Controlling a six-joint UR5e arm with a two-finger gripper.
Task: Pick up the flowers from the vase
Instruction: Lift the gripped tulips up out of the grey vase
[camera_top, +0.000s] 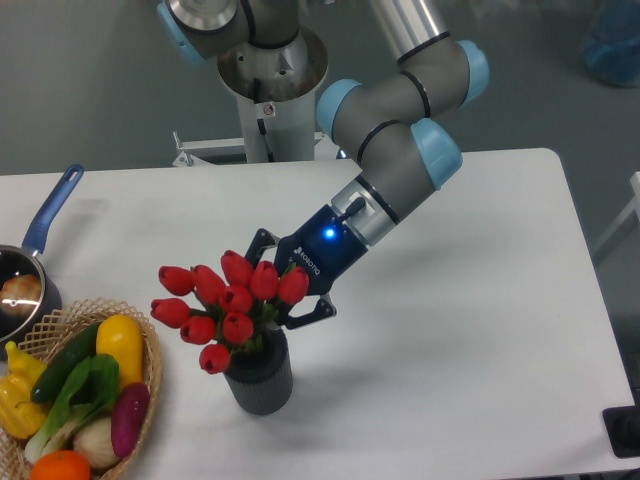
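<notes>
red flowers (228, 305), stems in ribbed vase (260, 378)
</notes>
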